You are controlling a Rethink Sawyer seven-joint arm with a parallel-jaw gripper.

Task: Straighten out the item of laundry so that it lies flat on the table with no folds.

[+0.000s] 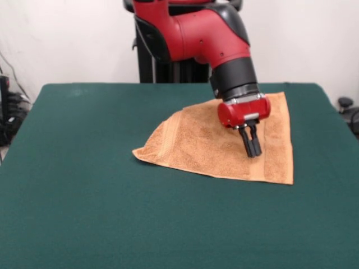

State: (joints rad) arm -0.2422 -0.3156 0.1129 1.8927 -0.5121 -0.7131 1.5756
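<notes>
The towel [207,145] lies on the desk [84,196], one corner folded over; the arm hides its far part. End effector [252,150] fingers pressed together above it.

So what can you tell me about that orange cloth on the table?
The towel is orange-tan terry cloth with a flat woven band along its left side. It lies right of centre on the green table, folded into a rough triangle, not spread flat. The gripper points down over its right part, fingers together; whether they touch it is unclear.
</notes>
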